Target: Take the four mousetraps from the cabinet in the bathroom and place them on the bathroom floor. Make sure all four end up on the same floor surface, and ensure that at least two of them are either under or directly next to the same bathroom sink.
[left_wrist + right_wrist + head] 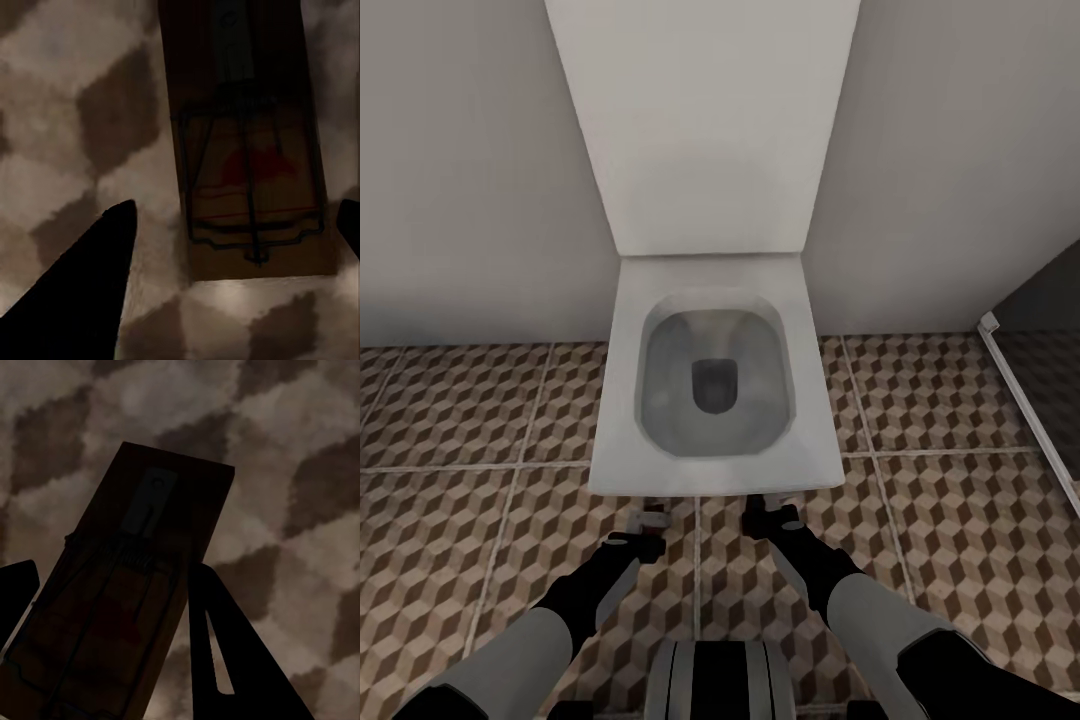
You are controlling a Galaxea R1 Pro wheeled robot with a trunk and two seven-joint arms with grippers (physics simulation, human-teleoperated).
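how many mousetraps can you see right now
2. One mousetrap lies between the left gripper's fingers, over the tiled floor. Another lies between the right gripper's fingers. Whether either is gripped is unclear; others may be out of view.

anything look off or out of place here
Yes: a mousetrap lies between the left gripper fingers and another mousetrap between the right gripper fingers, low over the cube-pattern floor by the toilet, not a sink.

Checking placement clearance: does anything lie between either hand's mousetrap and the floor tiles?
Nothing visible does. The left hand's flat tan wooden mousetrap and the right hand's each sit between dark fingers directly over the brown-and-beige cube-patterned floor tiles.
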